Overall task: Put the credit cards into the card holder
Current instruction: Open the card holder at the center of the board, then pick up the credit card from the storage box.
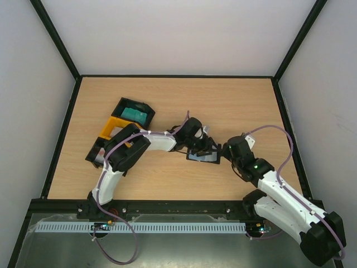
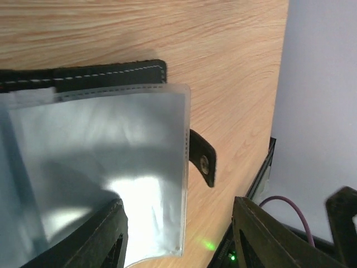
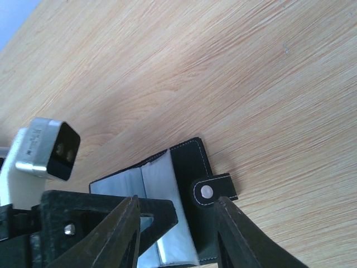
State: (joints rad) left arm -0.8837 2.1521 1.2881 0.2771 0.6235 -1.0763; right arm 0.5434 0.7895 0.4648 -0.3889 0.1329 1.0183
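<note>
Lying open: card holder (image 3: 188,162); teal card (image 1: 134,113) top cam only.

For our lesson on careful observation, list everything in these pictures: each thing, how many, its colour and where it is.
table: one, light wood, under everything
card holder: one, black with clear sleeves, lying open mid-table
trays: three, two black and one yellow, in a row at left
credit card: one visible, teal, in the farthest black tray
left gripper: one, black, open, over the card holder's sleeves
right gripper: one, black, open, over the card holder's strap end
</note>
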